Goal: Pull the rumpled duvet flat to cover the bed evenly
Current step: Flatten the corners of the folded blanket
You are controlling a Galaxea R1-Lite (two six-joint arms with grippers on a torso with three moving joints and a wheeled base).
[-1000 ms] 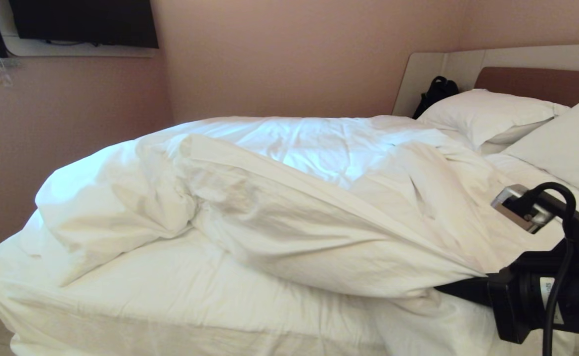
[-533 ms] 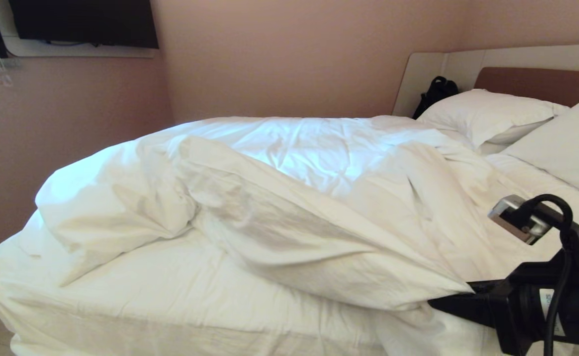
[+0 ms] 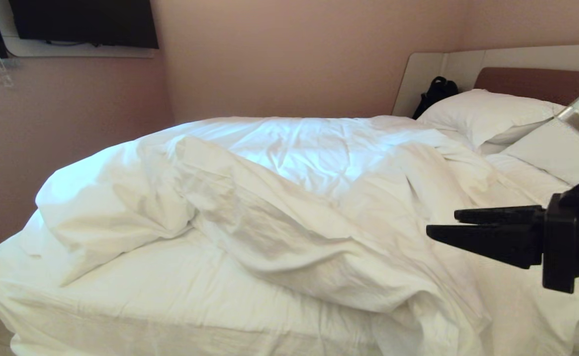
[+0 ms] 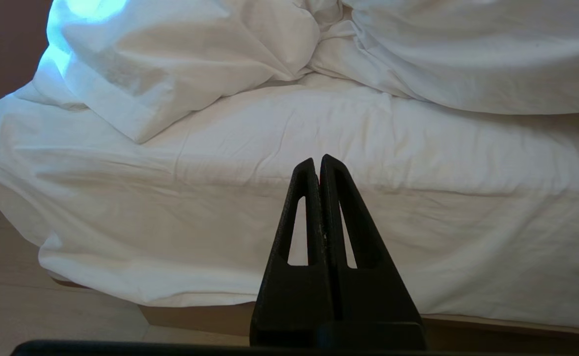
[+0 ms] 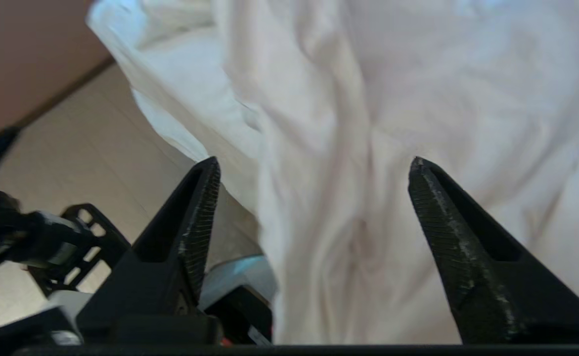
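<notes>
Two pillows (image 3: 487, 116) sit at the headboard (image 3: 536, 81), well beyond the right gripper (image 3: 442, 223) in the head view. That claw hangs above the duvet (image 3: 289, 198) w/ its black fingers spread, nothing between them, tips pointing toward the bed's (image 3: 170, 306) middle. Duvet is white, thick, heavily creased; it's bunched in a long ridge running from ahead of the tips and slumping down just under them, w/ a fat rounded corner folded back far off from the claw. Bare mattress sheet (image 3: 136, 296) shows on the near side, below the ridge. Past the claw, a dark bag (image 3: 435, 94) leans beside the far pillow; a dark screen (image 3: 81, 22) hangs on the pink wall, far across the bed from the claw.

Left wrist view: left gripper (image 4: 318, 160) has its fingers pressed together, holding nothing, aimed at the sheet-covered side of the bed. Duvet (image 4: 210, 49) lies beyond and above the tips, its folded corner resting on the sheet. Tan bed base (image 4: 195, 319) and pale floor (image 4: 47, 306) sit under the claw.

Right wrist view: right gripper's (image 5: 314, 165) fingers stand wide apart; blurred duvet folds (image 5: 378, 148) fill the gap beyond them, not pinched. Off to one finger's side, floor (image 5: 96, 148) and parts of the robot's base.
</notes>
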